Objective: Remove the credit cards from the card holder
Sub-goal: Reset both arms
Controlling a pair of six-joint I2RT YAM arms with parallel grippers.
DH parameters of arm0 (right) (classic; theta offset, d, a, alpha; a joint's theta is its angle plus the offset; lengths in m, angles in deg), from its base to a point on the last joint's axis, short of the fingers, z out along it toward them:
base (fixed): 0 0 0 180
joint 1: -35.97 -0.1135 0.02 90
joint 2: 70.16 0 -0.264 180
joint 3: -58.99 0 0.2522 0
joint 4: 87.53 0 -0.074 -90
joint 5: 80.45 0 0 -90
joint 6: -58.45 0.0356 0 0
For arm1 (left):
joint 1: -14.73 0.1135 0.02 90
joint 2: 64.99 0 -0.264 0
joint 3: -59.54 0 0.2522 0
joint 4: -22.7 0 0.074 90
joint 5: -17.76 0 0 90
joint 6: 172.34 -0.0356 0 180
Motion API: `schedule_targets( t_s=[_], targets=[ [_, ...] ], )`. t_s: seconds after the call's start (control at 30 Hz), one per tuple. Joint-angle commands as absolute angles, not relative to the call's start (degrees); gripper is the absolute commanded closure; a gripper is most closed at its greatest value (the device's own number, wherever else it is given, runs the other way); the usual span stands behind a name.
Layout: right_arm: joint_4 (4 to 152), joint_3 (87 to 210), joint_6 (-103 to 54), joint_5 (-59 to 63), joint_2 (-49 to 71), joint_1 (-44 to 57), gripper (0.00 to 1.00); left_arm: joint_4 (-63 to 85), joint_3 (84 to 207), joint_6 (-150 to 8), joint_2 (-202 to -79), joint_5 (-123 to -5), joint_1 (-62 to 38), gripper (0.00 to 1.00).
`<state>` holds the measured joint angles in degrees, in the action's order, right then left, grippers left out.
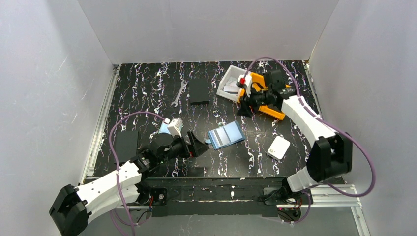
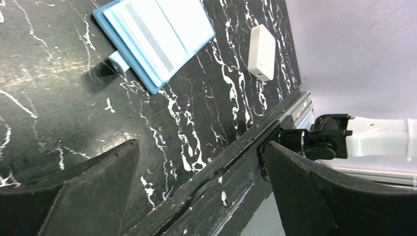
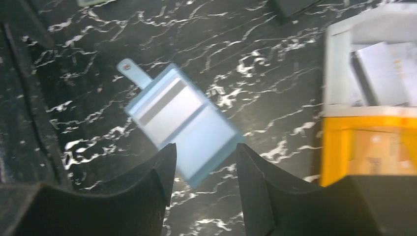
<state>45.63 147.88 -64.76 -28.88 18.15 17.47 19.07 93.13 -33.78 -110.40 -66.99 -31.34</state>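
The blue card holder point(image 1: 226, 134) lies open and flat at the middle of the table. Its pockets show pale panels, one with a grey stripe. It also shows in the left wrist view point(image 2: 147, 44) and, blurred, in the right wrist view point(image 3: 182, 123). A pale blue card-like piece point(image 1: 163, 128) lies beside the left wrist, mostly hidden. My left gripper point(image 1: 199, 145) is open and empty, just left of the holder's tab; its jaws point(image 2: 200, 147) stand wide over the table's front edge. My right gripper point(image 1: 244, 108) is open and empty point(image 3: 205, 147), above and behind the holder's far right corner.
A white rounded box point(image 1: 278, 147) lies right of the holder, also in the left wrist view point(image 2: 261, 52). A white tray point(image 1: 230, 86) with papers sits at the back right, next to orange parts point(image 1: 272, 112). Flat black rectangles point(image 1: 199, 91) point(image 1: 126, 145) and a wrench point(image 1: 179, 94) lie left.
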Motion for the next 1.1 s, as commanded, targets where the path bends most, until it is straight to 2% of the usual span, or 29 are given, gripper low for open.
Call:
schedule_targets(
  t_s=[0.0,0.27,1.07],
  targets=[
    [51.9,137.7,-61.8,-35.1,10.6,17.5,0.43,25.9,93.6,-30.0,-113.7,-64.6,-31.0,0.02],
    [65.2,121.4,-53.4,-38.6,1.1,19.2,0.41,29.5,95.7,-27.1,-119.8,-63.0,-31.0,0.02],
    [72.3,113.3,-51.7,-42.7,1.1,23.5,0.39,30.0,103.7,-22.8,-137.0,-58.2,-31.0,0.02]
  ],
)
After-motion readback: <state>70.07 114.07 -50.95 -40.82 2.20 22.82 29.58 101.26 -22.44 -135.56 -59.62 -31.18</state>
